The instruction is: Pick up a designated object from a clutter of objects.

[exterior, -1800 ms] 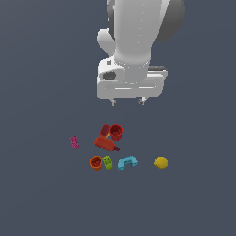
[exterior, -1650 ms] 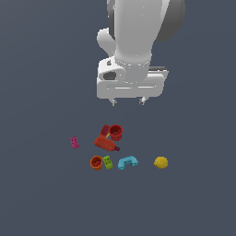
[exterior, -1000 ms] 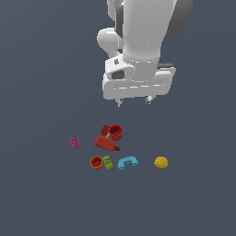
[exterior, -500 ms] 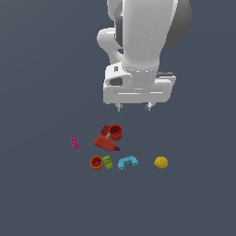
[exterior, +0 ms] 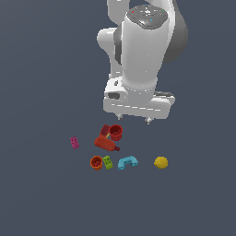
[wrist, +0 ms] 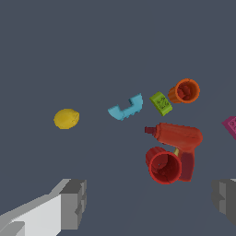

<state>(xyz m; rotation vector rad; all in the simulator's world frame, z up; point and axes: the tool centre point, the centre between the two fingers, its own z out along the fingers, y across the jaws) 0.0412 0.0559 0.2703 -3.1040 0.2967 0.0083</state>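
The designated object, a cyan arch (exterior: 127, 162), lies flat on the dark floor between a green brick (exterior: 107, 162) and a yellow lemon (exterior: 161, 162). The wrist view shows the arch (wrist: 126, 109) apart from its neighbours. The rest of the clutter of objects is two red-orange cups (exterior: 96, 162) (exterior: 115, 132), a red bottle-like piece (exterior: 106, 144) and a pink brick (exterior: 74, 142). My gripper (exterior: 134, 119) hangs well above the pile, over the red cup and behind the arch. It is open, its fingers (wrist: 73, 203) set wide apart with nothing between them.
The wrist view shows the lemon (wrist: 66, 118), the green brick (wrist: 161, 103), the orange cup (wrist: 184, 91), the red cup (wrist: 164, 167) lying against the red bottle-like piece (wrist: 177, 138), and the pink brick (wrist: 230, 125) at the picture's edge. Dark floor surrounds the pile.
The arm has come down toward the clutter and shifted a little to the exterior view's right. The objects have not moved, and the gripper has stayed open.
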